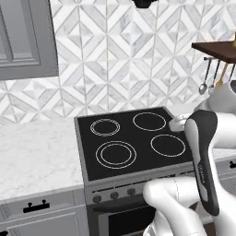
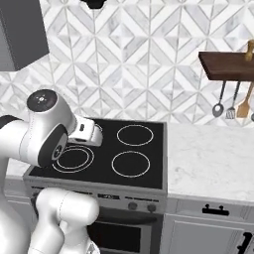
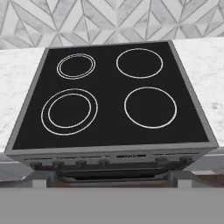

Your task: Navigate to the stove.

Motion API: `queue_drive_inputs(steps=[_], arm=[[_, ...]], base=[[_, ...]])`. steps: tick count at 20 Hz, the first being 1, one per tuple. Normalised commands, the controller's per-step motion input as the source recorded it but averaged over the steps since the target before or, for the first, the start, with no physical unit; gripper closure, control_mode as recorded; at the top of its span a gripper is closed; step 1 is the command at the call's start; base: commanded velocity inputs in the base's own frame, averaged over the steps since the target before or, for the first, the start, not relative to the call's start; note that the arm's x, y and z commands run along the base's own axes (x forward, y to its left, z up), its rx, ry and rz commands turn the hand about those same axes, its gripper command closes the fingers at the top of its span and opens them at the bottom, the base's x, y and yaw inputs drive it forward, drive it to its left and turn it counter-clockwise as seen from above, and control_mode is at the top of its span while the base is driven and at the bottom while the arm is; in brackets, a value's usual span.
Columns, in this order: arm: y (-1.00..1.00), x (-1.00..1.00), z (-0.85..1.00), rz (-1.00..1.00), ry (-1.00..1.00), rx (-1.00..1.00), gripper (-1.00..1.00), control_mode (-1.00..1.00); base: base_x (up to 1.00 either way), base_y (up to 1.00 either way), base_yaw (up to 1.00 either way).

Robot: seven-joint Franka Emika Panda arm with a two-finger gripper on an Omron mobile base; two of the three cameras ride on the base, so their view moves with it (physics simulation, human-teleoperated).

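Stove (image 3: pixel 109 94): it is sitting dead ahead of the base, set into the marble counter (image 1: pixel 37 152) between two runs of worktop, its back edge lying against the patterned wall tiles (image 2: pixel 144 64).
Cooktop: flat black glass is carrying four white ring burners, two along the back edge and two along the front edge; nothing is standing on it.
Front panel: a grey strip with round knobs (image 1: pixel 114 194) is running under the front edge, and the dark oven window (image 2: pixel 119 233) is showing below it.
Handling: judged as a fixed, heavy, rigid appliance; the glass top is looking smooth and breakable (nothing here is meant to be lifted), so the task is asking only for approach, and the knobs or oven handle would be the sole sensible places to take hold.
Gripper: the hand camera is looking down over the cooktop from the front edge, but the fingers are not showing clearly, so whether they are parted or closed cannot be told.
Progress: the base is appearing to be squarely in front of the range, so the drive is looking nearly or fully done.
Surroundings: a wooden shelf (image 2: pixel 228 64) with hanging utensils (image 2: pixel 230 101) is sitting over the right counter.
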Motion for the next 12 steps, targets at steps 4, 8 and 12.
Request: queue_drive_inputs(steps=[4, 8, 12], arm=[[0.00, 0.00, 0.00, 0.00, 0.00, 0.00, -1.00, 1.00], [0.00, 0.00, 0.00, 0.00, 0.00, 0.00, -1.00, 1.00], [0.00, 0.00, 0.00, 0.00, 0.00, 0.00, -1.00, 1.00]], base=[[1.00, 0.00, 0.01], [1.00, 0.00, 0.32], [1.00, -0.12, 0.50]])
